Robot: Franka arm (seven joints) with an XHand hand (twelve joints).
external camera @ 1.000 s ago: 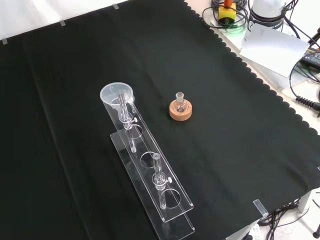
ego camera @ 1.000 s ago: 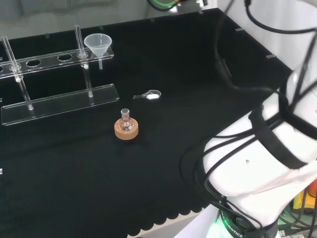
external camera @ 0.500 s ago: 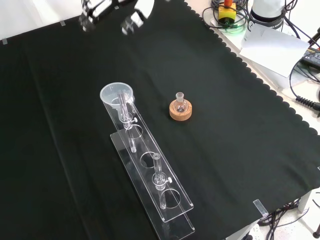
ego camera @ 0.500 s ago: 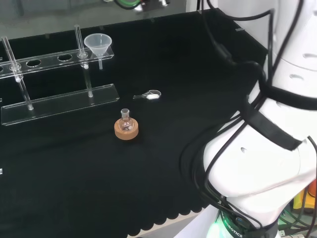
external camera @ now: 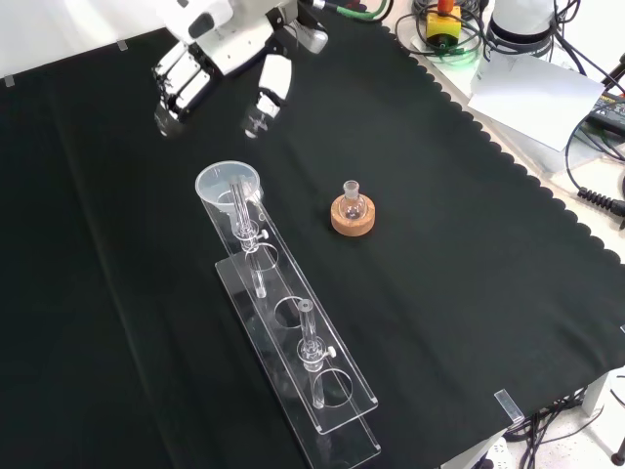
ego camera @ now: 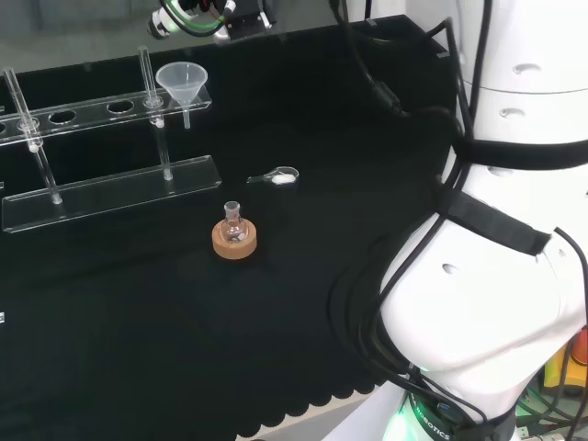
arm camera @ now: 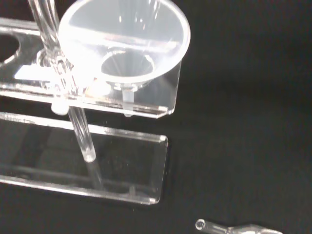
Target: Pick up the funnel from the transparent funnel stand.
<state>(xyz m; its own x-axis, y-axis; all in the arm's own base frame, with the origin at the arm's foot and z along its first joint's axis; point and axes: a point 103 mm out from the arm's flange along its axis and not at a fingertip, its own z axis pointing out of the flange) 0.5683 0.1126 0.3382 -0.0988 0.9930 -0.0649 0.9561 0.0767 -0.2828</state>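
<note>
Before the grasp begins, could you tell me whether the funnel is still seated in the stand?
Seated: the funnel sits upright in the end hole of the transparent stand, while the robot hand hovers apart from it.

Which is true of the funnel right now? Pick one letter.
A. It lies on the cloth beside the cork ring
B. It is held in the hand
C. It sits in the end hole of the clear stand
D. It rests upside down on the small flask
C: the funnel sits in the end hole of the clear stand, while the hand hovers apart from it with its fingers straight.
</note>
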